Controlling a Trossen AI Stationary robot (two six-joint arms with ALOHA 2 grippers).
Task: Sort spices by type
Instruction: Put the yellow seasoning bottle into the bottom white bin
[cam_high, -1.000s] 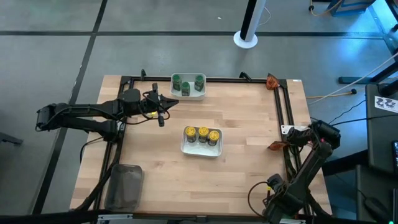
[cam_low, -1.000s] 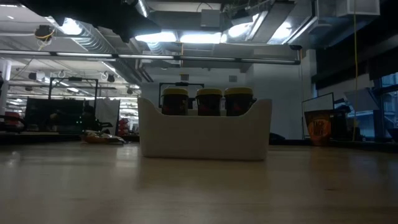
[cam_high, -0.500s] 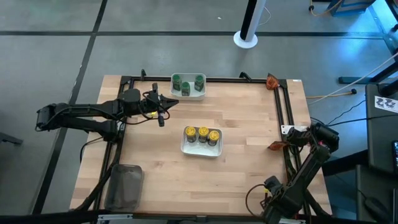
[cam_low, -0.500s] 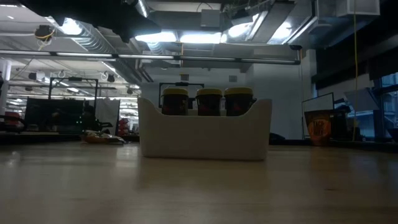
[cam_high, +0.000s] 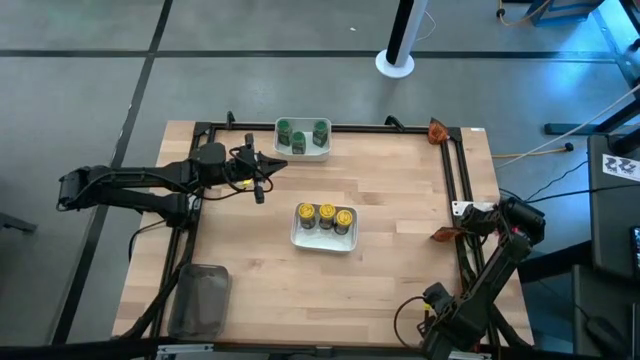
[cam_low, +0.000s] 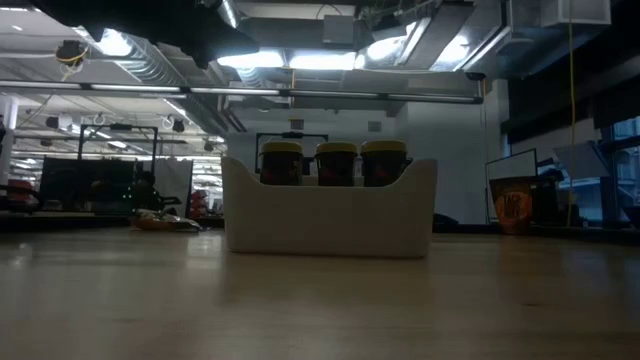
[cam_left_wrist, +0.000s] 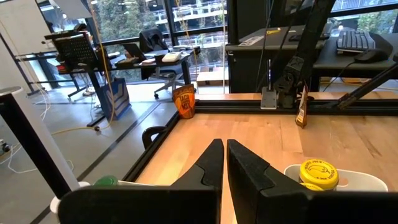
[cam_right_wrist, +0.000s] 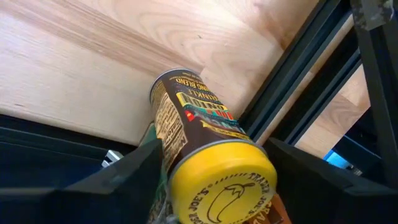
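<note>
My right gripper (cam_right_wrist: 214, 171) is at the table's right edge (cam_high: 462, 228), open around a brown jar with a yellow cap (cam_right_wrist: 217, 180); from above the jar shows as a brown shape (cam_high: 445, 234). Three yellow-capped jars (cam_high: 325, 216) stand in a white bowl (cam_low: 330, 215) mid-table. Green-capped jars (cam_high: 303, 137) stand in a second white bowl (cam_high: 283, 148) at the far edge. A brown-orange packet (cam_high: 437, 130) leans at the far right corner of the black frame. My left gripper (cam_high: 262, 190) waits shut, level above the table's left half (cam_left_wrist: 225, 155). My right gripper has its two open fingers on either side of the jar's yellow cap (cam_right_wrist: 163, 146). The fingers slant steeply down from above. The jar sits tilted, cap toward the wrist, bottom (cam_right_wrist: 177, 78) pointing at the wood beside the rail; whether it rests there I cannot tell.
A black frame rail (cam_high: 462, 180) runs along the table's right and far edges, close beside the brown jar (cam_right_wrist: 292, 81). A clear grey tray (cam_high: 200, 300) lies at the near left corner. Bare wood lies between the bowls and the right rail.
</note>
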